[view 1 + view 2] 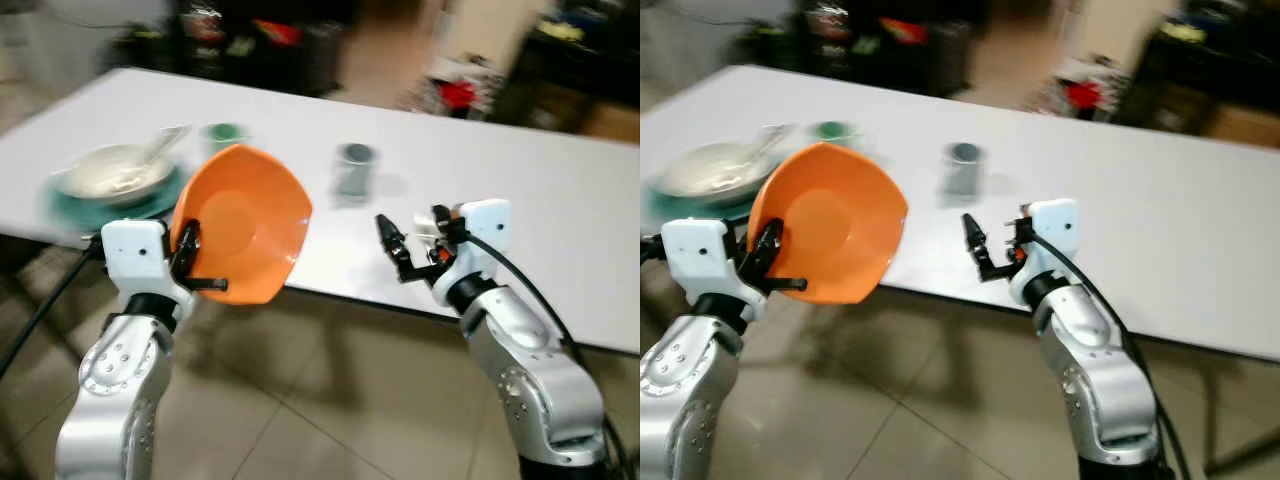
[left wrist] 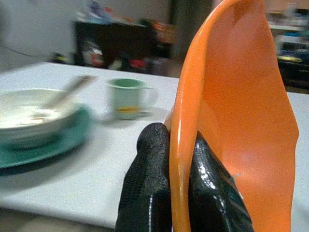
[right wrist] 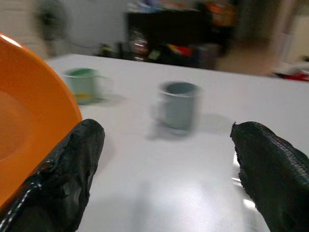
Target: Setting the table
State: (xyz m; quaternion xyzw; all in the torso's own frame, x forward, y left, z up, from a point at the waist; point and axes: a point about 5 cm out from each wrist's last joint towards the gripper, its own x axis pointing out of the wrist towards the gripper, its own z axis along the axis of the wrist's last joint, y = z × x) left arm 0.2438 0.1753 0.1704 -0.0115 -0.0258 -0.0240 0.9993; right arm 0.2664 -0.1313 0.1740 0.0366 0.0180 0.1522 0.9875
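Fingers (image 2: 145, 193) of the left gripper (image 1: 185, 262) are clamped on the rim of an orange plate (image 1: 245, 225), one black finger on each face of it. Plate is held on edge, nearly upright, at the near edge of the white table (image 1: 560, 200), its hollow face turned toward the right gripper (image 1: 400, 250). Lower rim of the plate is cut off in the left wrist view, and the fingertips are partly hidden behind the rim in the head views.

Right gripper hangs at the near table edge, well apart from the plate, with its two black fingers (image 3: 72, 169) spread wide and nothing between them.

All views are blurred; fine detail is hard to make out. Beyond the right gripper's fingers a grey cup (image 1: 354, 170) stands upright on the table. Beyond the left gripper's fingers, a green cup (image 2: 126, 98) stands upright; just beside it, a white bowl (image 1: 112, 170) sits on a teal plate (image 1: 100, 210). A utensil (image 1: 160, 145) leans out of the bowl; its type cannot be told. Dark furniture (image 1: 260, 40) with indistinct coloured items stands past the far table edge. Tiled floor (image 1: 300, 400) lies below both arms.
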